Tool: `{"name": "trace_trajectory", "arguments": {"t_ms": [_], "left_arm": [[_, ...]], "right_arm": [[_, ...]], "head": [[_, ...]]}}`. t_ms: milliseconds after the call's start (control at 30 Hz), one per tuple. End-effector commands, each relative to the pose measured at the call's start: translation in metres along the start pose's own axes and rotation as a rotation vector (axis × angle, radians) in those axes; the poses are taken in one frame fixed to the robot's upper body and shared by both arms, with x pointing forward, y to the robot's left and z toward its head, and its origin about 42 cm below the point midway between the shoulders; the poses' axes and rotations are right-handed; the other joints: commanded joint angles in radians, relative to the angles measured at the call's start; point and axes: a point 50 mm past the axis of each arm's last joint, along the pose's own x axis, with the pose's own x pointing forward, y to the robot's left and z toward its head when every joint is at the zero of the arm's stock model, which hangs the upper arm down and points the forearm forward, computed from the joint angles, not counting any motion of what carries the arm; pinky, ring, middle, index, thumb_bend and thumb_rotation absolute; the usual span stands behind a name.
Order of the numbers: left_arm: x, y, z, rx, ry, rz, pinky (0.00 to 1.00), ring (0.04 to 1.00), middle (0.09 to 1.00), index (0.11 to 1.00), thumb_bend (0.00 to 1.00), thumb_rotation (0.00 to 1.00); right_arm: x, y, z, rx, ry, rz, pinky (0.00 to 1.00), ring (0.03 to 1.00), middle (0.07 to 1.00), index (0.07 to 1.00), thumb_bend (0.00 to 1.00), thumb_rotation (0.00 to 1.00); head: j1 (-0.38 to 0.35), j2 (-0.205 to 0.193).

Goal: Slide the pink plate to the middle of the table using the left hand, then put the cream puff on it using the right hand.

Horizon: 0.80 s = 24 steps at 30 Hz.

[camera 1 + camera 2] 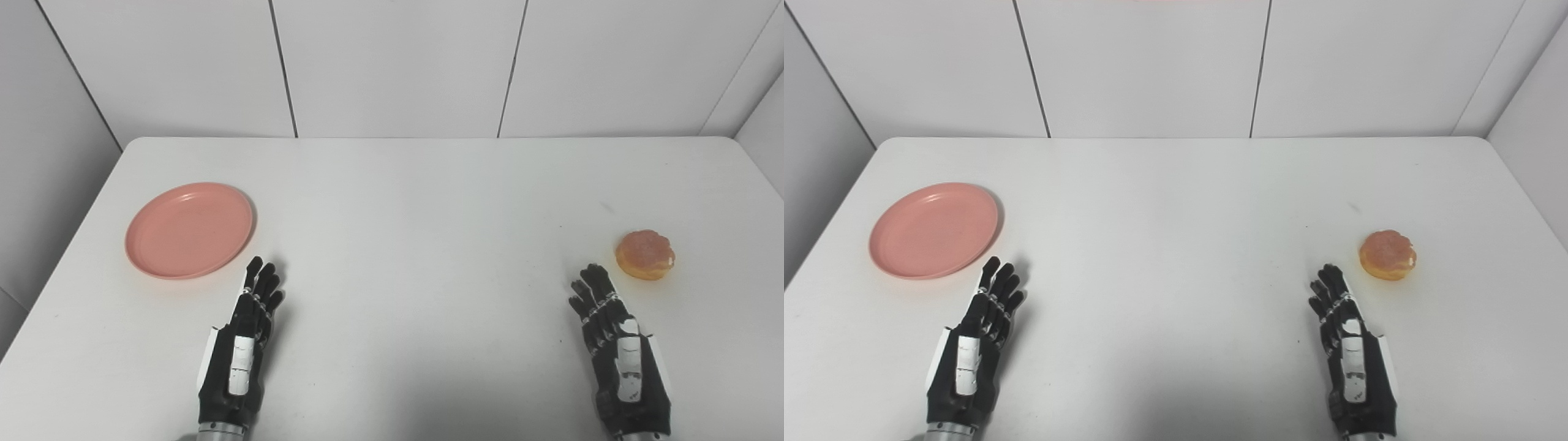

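A round pink plate (pixel 188 229) lies flat on the left side of the white table (pixel 416 196). A golden cream puff (pixel 645 254) sits near the right side. My left hand (pixel 242 343) rests near the front edge, just right of and below the plate, fingers stretched out and holding nothing. It does not touch the plate. My right hand (pixel 615 349) lies near the front right, fingertips a short way left of and below the cream puff, also open and empty.
White wall panels (pixel 398 61) close off the back and both sides of the table. The table's left edge (pixel 73 245) runs close to the plate.
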Motion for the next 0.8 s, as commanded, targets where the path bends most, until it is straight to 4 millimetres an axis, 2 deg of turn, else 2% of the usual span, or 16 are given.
{"name": "trace_trajectory", "arguments": {"t_ms": [0,433,767], "left_arm": [[-0.0234,0.0097,-0.01,0.024,0.089,0.004,0.97,0.988,0.982,1.0,0.96,0.93],[-0.0234,0.0104,-0.0108,0.033,0.096,-0.001,0.96,0.984,0.984,1.0,0.96,0.92],[-0.0227,0.0068,-0.0106,0.02,0.085,0.005,0.98,0.98,0.98,1.0,0.95,0.91]], "right_arm": [[-0.0001,0.003,-0.0063,0.016,0.031,-0.007,0.97,0.953,0.954,0.932,0.86,0.95],[0.0041,0.005,-0.0064,0.01,0.036,0.014,0.98,0.958,0.958,0.928,0.85,0.97],[-0.0028,0.002,-0.0037,0.018,0.05,0.035,0.97,0.954,0.955,0.928,0.86,0.95]], "head": [[-0.002,0.0],[-0.001,-0.002],[0.02,0.004]]}}
